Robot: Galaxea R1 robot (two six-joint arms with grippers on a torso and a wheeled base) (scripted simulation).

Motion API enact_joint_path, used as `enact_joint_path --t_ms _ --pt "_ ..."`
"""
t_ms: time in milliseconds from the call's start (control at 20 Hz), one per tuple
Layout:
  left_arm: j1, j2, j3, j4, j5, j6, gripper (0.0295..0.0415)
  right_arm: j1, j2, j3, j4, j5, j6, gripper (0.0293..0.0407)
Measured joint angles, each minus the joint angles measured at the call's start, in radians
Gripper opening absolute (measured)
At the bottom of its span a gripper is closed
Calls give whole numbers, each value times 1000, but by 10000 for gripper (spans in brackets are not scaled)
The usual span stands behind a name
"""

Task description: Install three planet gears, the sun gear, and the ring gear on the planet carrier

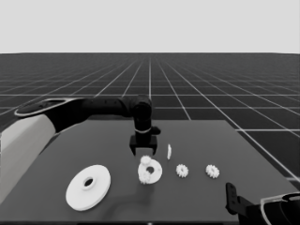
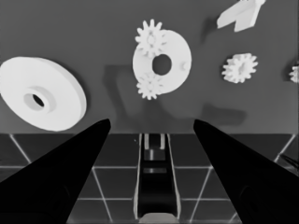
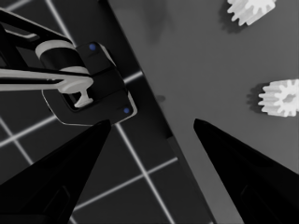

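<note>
While the left gripper [image 1: 143, 151] is hanging just behind the smaller round part [image 1: 154, 173] near the desk's [image 1: 197, 140] middle, its fingers are standing wide apart and holding nothing. Two gears are sitting on that smaller round part, one [image 1: 146, 161] at its far edge and one [image 1: 146, 178] at its near edge, both lying flat beside the central hole. Two more gears are lying flat on the desk to its right, the nearer one [image 1: 182, 170] just beside it and the other [image 1: 212, 171] farther along the same line. A thin white piece [image 1: 169, 151] is standing on edge behind them, its long axis upright. The larger round part [image 1: 88, 186] is lying flat toward the desk's left, well apart from the rest. The right gripper [image 1: 230, 199] is waiting at the desk's near right corner, fingers spread and empty.
</note>
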Motion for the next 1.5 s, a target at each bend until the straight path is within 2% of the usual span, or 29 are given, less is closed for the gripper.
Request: enact_joint_path --t_ms 50,100,150,200,250,350,550,600,650,750,850,1050,1100,1150,1200,1300,1500 --pt "-1 0 -1 -2 0 1 385 0 0 0 0 0 0 385" --pt "-42 -266 355 143 -361 485 409 0 0 0 0 0 0 385" --pt "-73 -646 591 231 -580 985 408 0 0 0 0 0 0 385" --pt "-91 -873 731 282 -709 1371 402 0 0 0 0 0 0 385" --pt "-102 -1003 815 312 -785 1599 394 0 0 0 0 0 0 385" --pt "-112 -1119 894 340 -856 1811 386 0 0 0 0 0 0 385" --pt "-118 -1171 930 353 -889 1910 385 0 0 0 0 0 0 385" --pt "-118 -1174 932 354 -891 1916 385 365 284 -110 390 -363 483 395" --pt "-118 -1176 933 355 -892 1919 385 538 528 -356 594 -392 780 393" --pt "-119 -1177 934 355 -893 1922 385 577 704 -689 688 -392 913 387" --pt "-119 -1178 934 355 -894 1923 385 579 766 -826 714 -397 942 385" --pt "-119 -1178 934 355 -894 1923 385 578 798 -898 724 -401 950 385" --pt "-119 -1178 935 355 -894 1923 385 433 797 -895 553 -348 954 385" --pt "-119 -1178 935 355 -894 1924 385 304 809 -933 451 -314 937 385" --pt "-119 -1178 935 355 -894 1924 385 235 826 -981 397 -287 913 385" --pt "-119 -1178 935 355 -894 1924 385 179 848 -1043 355 -257 883 385" --pt "-119 -1178 935 355 -894 1924 385 157 859 -1076 337 -240 868 385"
